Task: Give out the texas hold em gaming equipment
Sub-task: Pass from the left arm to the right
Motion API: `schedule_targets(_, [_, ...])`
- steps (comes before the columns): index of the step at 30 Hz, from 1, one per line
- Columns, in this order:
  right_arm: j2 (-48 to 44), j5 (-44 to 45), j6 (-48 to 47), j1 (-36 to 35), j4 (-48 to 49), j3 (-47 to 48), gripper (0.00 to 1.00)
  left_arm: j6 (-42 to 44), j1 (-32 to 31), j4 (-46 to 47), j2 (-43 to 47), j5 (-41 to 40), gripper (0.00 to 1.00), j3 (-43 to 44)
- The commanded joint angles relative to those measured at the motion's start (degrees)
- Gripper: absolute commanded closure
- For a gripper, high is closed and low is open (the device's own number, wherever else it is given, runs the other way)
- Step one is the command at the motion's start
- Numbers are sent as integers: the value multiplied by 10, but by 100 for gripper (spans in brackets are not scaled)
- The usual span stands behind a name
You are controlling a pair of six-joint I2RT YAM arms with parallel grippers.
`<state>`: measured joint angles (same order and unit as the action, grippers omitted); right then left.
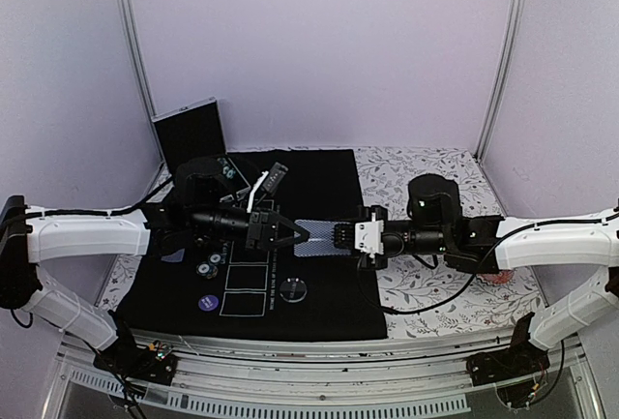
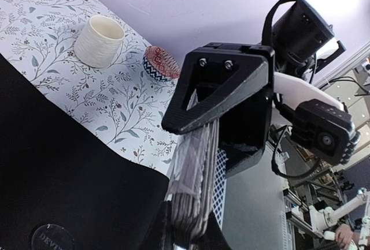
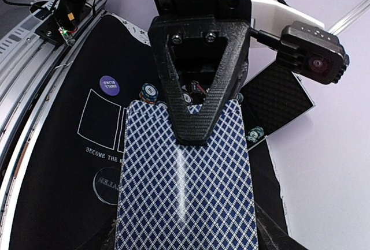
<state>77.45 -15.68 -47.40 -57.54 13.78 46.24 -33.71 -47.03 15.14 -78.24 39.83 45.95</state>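
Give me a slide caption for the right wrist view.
Left gripper grips the far edge of the lattice-backed card deck above the black poker mat.

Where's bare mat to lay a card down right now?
Free: black mat near-right, between clear round disc and mat edge; also its far-right corner beside floral cloth. Crowded: near-left, around striped chips and purple disc. Centre: left gripper and right gripper clamp the lattice-backed card deck.

White-shelled left arm (image 1: 87, 233) and right arm (image 1: 556, 243); black joints and cables; triangular black fingers (image 2: 231, 88), paired screws (image 2: 202, 62)
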Motion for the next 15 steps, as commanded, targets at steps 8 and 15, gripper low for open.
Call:
schedule_targets(8, [21,21,-2,-6,32,9,31,-18,-2,46,-3,28,100,-2])
schedule_targets(15, [22,17,-3,-6,34,8,34,-17,-2,46,-3,28,100,-3])
